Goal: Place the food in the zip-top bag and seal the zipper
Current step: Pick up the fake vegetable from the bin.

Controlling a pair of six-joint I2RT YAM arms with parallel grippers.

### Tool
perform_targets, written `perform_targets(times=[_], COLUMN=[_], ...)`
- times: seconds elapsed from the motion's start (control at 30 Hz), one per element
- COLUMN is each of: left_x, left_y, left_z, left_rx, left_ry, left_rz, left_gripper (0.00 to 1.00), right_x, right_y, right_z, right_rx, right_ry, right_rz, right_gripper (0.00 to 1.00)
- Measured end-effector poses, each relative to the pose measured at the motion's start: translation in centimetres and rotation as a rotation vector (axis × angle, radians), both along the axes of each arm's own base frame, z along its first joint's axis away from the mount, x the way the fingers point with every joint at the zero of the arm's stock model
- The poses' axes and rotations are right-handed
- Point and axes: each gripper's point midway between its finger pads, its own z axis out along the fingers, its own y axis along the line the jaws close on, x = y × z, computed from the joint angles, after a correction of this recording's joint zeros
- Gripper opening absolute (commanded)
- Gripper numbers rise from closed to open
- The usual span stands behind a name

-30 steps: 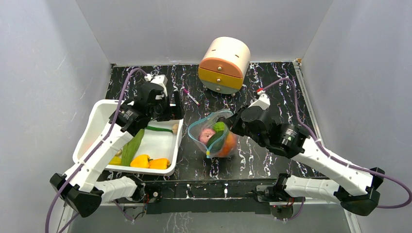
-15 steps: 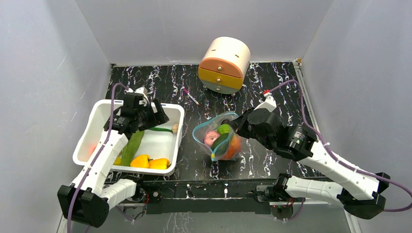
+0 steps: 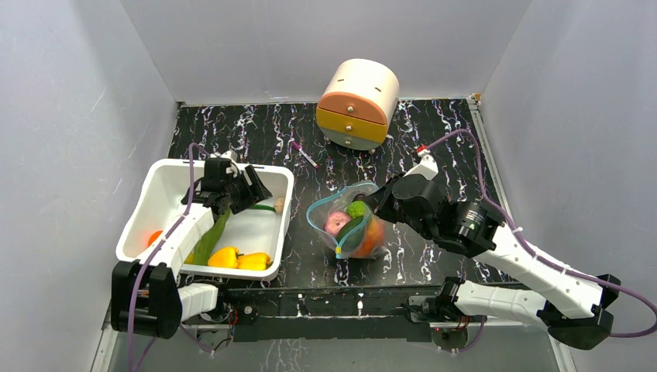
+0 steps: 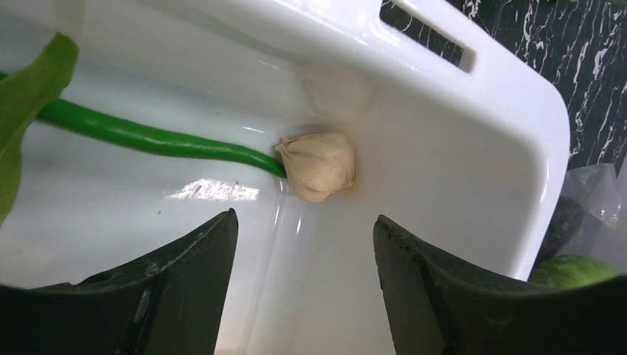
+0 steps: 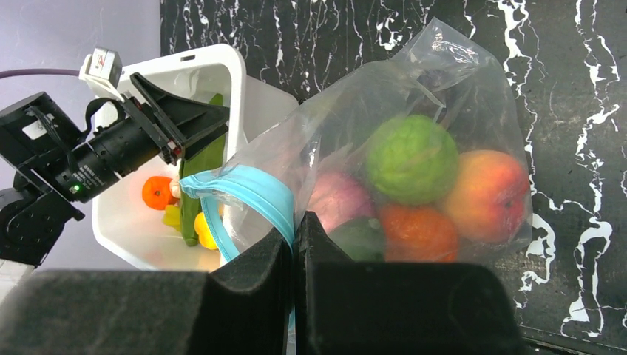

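Since the frame one second earlier, the left arm has drawn back from the far right rim of the white tub and dipped inside it, its fingers coming closer together. The right arm and the bag it carries have shifted slightly rightward. Left pincer: jaws apart, nothing between them, poised over the tub floor and facing a pale garlic bulb in the tub's corner, which touches the end of a thin green stalk. Also in the tub, seen from above: a long green leaf, two yellow peppers against the near wall, and a small orange fruit at the left. Right pincer: fingers pressed together, clamped on the zip-top bag at its mouth, where the blue-green zipper runs into the grip. The bag sits on the black marbled bench just right of the tub, mouth gaping. Inside it: a green round fruit, an orange-red fruit, a smaller orange one, a pink piece and a dark green piece. A round drawer unit and a pen lie farther back.
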Motion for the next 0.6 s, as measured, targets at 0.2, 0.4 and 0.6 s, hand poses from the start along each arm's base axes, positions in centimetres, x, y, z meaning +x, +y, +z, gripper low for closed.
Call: perform_targets(times=[0.2,0.4,0.6], left_x=[0.8,1.2,1.3], left_y=[-1.5,-2.7,-3.3], left_z=[-1.6,-2.4,-3.8], left_rx=[-0.069,-0.126,-0.15], left_ry=[0.017,0.021,0.042], left_rz=[-0.035,-0.083,-0.104], left_gripper=[0.6,0.57,0.56], right_x=[0.0,0.1,0.3], right_y=[0.0,0.0,0.4], right_z=[-0.4,-0.5,-1.2], right_rx=[-0.007,-0.012,-0.03], right_ry=[0.007,0.008,0.023], right_rz=[-0.002,-0.005,-0.003], right_gripper=[0.0,0.0,0.0])
